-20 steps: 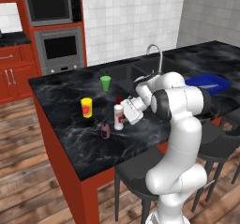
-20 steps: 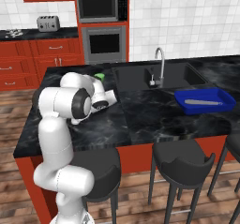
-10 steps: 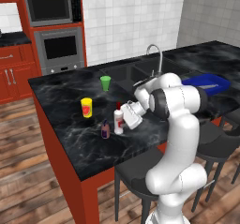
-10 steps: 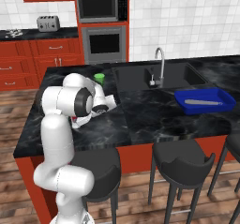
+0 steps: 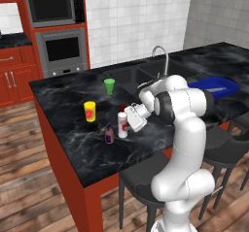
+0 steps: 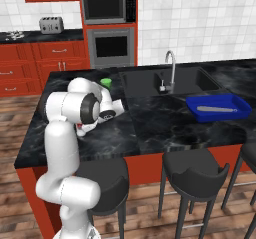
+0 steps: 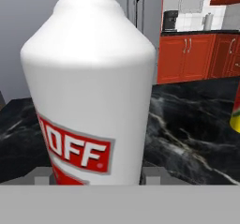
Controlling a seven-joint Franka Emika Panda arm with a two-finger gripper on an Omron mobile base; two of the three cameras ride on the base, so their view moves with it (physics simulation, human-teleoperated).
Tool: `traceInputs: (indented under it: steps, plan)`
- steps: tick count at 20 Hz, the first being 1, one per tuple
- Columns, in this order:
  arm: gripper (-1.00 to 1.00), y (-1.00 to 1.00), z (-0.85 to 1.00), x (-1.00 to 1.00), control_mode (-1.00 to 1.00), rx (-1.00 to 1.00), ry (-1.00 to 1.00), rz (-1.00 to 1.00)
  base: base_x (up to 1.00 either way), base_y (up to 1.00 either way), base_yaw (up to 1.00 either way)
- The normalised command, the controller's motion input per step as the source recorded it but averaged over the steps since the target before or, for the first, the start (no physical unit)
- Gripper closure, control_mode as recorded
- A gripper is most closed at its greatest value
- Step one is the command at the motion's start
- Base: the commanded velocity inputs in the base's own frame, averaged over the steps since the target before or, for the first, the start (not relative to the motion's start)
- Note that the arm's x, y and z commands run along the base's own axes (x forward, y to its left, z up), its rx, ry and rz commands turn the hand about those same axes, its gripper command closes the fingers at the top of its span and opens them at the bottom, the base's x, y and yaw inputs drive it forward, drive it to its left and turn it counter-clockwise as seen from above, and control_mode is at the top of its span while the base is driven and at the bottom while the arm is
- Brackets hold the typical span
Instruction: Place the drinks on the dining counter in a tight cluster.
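Two of the drinks show in the left base view, just left of the frame's middle, on the dining counter (image 5: 73, 129): the white bottle (image 5: 122, 124) with its red cap stands upright, and the shorter purple bottle (image 5: 109, 134) stands just beside it, to its lower left. We cannot tell whether the two touch. We see the gripper (image 5: 130, 120) at the white bottle's right side, with the white arm bending down to it from the lower right of that frame.

In the hand view the white bottle (image 7: 89, 92) rises large from the bottom left to the top, its red and white label at the lower left, and the two grey finger tips (image 7: 152, 175) sit low on either side of its base. We read the claw as pinched on this bottle, which appears to rest on the black marbled top.

Up and left of the bottles, near them, we see the yellow cup (image 5: 90, 111) with its red mark; the green cup (image 5: 110, 86) stands farther up the frame, near the sink (image 5: 141, 75) and the curved faucet (image 5: 160, 58). At the right of the frame a blue tray (image 5: 216, 86) lies on the counter.
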Motion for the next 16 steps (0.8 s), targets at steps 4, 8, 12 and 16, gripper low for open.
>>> traceInputs:
  steps: [4,8,12,16]
  plan:
    - [1.0,0.0,-0.12,0.08,-1.0,0.0,0.0,0.0,0.0,0.0,0.0]
    - [1.0,0.01,-0.2,0.0,-1.0,0.0,0.0,0.0,0.0,0.0,0.0]
    - [1.0,0.04,-0.28,0.0,-1.0,0.0,0.0,0.0,0.0,0.0,0.0]
    - [1.0,0.01,-0.25,0.0,-1.0,0.0,0.0,0.0,0.0,0.0,0.0]
